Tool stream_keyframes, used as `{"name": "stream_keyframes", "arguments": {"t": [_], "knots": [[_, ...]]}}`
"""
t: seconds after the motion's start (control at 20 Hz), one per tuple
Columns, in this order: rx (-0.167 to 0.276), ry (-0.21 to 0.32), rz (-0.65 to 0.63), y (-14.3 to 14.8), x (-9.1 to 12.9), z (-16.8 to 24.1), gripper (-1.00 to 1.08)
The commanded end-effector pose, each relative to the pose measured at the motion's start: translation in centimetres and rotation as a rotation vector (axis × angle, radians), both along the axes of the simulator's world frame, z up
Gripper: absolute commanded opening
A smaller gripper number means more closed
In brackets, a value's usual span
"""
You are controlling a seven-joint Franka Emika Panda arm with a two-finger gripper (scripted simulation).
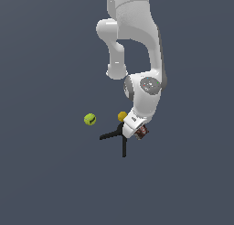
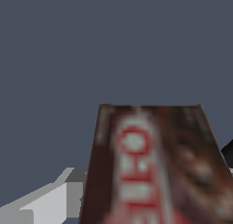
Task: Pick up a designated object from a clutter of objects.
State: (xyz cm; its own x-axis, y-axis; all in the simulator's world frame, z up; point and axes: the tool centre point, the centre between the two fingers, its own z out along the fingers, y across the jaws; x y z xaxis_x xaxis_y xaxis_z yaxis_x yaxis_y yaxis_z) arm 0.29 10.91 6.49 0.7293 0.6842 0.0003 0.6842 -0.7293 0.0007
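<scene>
Red-brown box (image 1: 142, 132) is seen at centre-right of the ext. view, right under the white arm's (image 1: 137, 45) wrist. Gripper (image 1: 138, 130) sits on it; jaws mostly hidden, so open vs. clamped can't be told. In wrist view the box (image 2: 159, 168) fills the lower frame, w/ one grey finger (image 2: 54, 202) just beside it. Black clamp (image 1: 116, 136), yellow-orange ball (image 1: 122, 115) and yellow-green ball (image 1: 89, 119) are seen to its left.

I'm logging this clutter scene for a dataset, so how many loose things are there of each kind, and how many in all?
Balls: 2, a yellow-green ball and a smaller yellow-orange ball
Clamps: 1, the black clamp
Boxes: 1, the red-brown box, seen close in the wrist view
Total: 4
</scene>
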Motion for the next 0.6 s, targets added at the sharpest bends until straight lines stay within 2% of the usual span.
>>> {"name": "stream_keyframes", "arguments": {"t": [0.0, 0.55], "knots": [[0.000, -0.001, 0.000, 0.2, -0.1, 1.4, -1.00], [0.000, 0.000, 0.002, 1.6, -0.6, 11.8, -1.00]]}}
